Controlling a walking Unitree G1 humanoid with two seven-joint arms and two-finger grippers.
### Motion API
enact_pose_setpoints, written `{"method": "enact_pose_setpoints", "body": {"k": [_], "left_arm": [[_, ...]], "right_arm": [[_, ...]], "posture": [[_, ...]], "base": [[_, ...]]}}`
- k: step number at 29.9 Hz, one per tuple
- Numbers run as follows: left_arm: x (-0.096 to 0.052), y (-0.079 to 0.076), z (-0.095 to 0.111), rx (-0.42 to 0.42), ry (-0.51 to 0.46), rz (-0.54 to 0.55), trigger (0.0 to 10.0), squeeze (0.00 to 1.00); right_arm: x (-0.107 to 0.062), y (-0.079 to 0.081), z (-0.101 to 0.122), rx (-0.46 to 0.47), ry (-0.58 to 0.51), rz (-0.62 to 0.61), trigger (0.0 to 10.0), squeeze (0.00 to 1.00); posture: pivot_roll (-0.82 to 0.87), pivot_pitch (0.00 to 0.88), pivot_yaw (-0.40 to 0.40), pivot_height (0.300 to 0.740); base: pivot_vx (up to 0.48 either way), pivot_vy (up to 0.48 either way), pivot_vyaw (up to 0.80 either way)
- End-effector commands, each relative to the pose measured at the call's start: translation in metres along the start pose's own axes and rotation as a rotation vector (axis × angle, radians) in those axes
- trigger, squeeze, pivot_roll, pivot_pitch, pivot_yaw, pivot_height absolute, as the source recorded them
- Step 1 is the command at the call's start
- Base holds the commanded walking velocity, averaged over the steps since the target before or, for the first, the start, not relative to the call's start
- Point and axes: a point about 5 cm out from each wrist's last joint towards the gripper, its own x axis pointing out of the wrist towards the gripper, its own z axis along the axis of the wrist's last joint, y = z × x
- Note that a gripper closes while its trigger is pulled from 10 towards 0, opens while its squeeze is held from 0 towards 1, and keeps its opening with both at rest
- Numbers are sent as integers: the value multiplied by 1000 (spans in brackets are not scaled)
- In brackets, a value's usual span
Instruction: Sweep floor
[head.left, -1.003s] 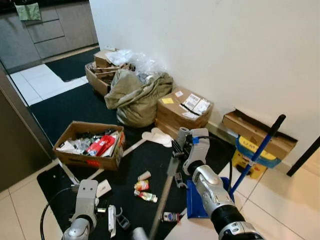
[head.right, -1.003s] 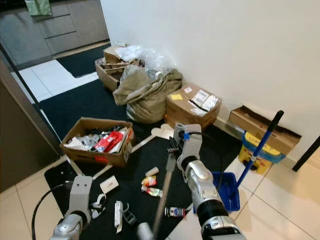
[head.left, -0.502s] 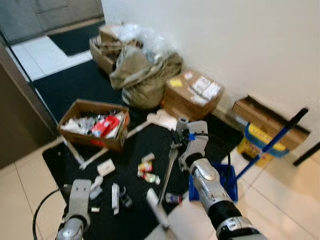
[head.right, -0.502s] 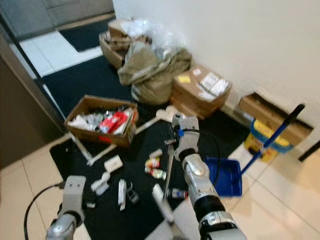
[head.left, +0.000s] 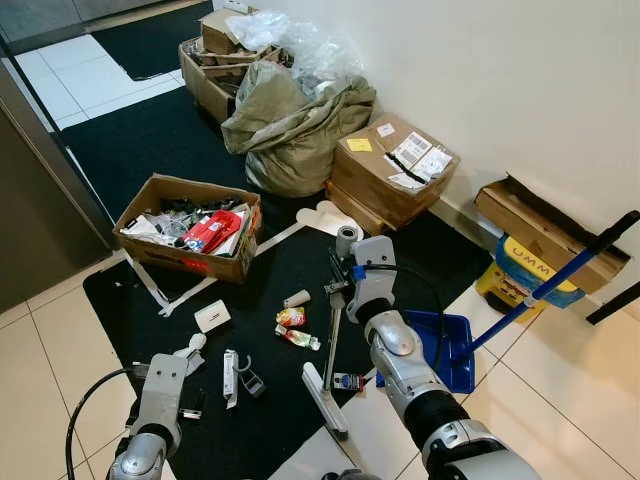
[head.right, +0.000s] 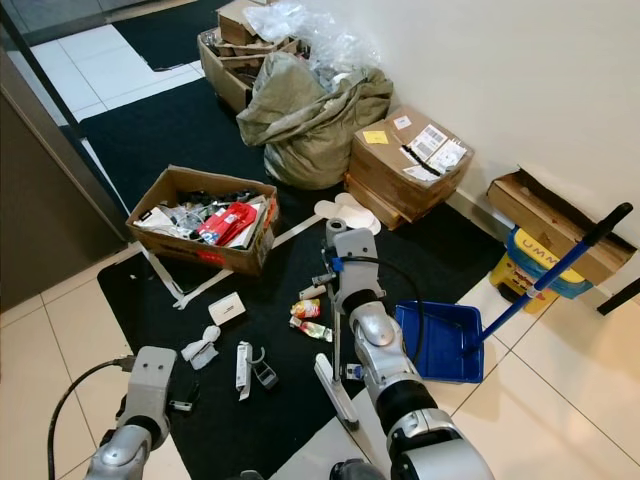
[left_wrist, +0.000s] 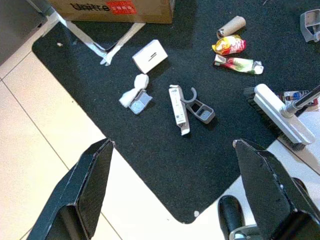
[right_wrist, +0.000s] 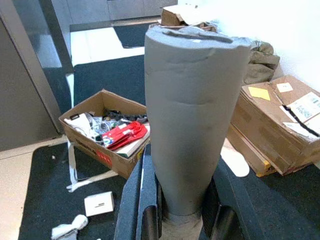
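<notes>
R gripper (right_wrist: 182, 220): clamped on broom handle (right_wrist: 192, 115); grip end fills the wrist view, fingertips in view
Broom head (head.left: 325, 398): set at near edge of black mat (head.left: 150, 160)
L gripper (left_wrist: 175, 200): fingers spread wide over litter; tips in view
Dustpan (head.right: 442, 342): right of broom, partly hidden by arm

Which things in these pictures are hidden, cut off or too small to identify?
- Open cardboard box: its contents are a jumble, too small to name in the eye views.
- Labels on the sealed box: print too small to read.
- Olive sack: what it holds is hidden by its own cloth.
- Broom: in the right wrist view its grey handle hides the floor behind.
</notes>
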Motion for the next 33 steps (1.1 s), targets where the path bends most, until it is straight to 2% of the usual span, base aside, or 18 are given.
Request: {"method": "enact_pose_setpoints", "body": {"k": [1,4,7,8,11,16,18,19,21,24,27,28,30,32,33], "left_arm": [[-4,3,-6,37,8,-18,10000,0],[-5,4,-7,43,5,-19,10000,0],[-6,6,-6,60,-8,-27,10000,0],[-6,6,-6,60,-8,-27,10000,0],[-6,8,-4,68,-28,-27,10000,0],[-6,10,-2,74,-39,-26,10000,0],[-7,12,-2,74,-43,-19,10000,0],[-7,12,-2,74,-43,-19,10000,0],[-7,13,-2,71,-48,-13,10000,0],[-7,13,-2,70,-50,-12,10000,0],[-7,11,-2,65,-50,-13,10000,0],[-7,11,-2,65,-50,-13,10000,0],[-7,10,-2,61,-49,-12,10000,0],[-7,10,-2,61,-49,-12,10000,0],[-6,10,-1,59,-48,-12,10000,0]], "right_arm": [[1,7,6,-34,-59,27,10000,0],[1,11,6,-67,-77,51,10000,0],[2,11,14,-177,-150,78,10000,0],[2,11,14,-177,-150,78,10000,0],[4,7,23,-260,-212,89,10000,0],[5,6,28,-291,-244,97,10000,0],[5,4,30,-350,-262,101,10000,0],[5,4,30,-350,-262,101,10000,0],[6,-3,28,-407,-235,72,10000,0],[7,-8,26,-440,-211,46,10000,0],[8,-29,19,-533,-123,-66,10000,0],[8,-29,19,-533,-123,-66,10000,0],[8,-42,19,-569,-94,-132,10000,0],[8,-42,19,-569,-94,-132,10000,0],[9,-49,21,-584,-84,-172,10000,0]], "posture": [[13,269,5,740],[13,269,5,740],[26,293,5,740],[26,293,5,740],[35,312,0,740],[34,318,-4,740],[34,323,-7,740],[34,323,-7,740],[33,325,-9,740],[33,325,-9,740],[30,317,-16,740],[30,317,-16,740],[27,311,-19,740],[27,311,-19,740],[22,303,-22,740]], "base": [[0,0,0],[0,0,0],[0,0,0],[0,0,0],[0,0,0],[0,0,0],[0,0,0],[0,0,0],[0,0,0],[0,0,0],[0,0,0],[0,0,0],[0,0,0],[0,0,0],[0,0,0]]}}
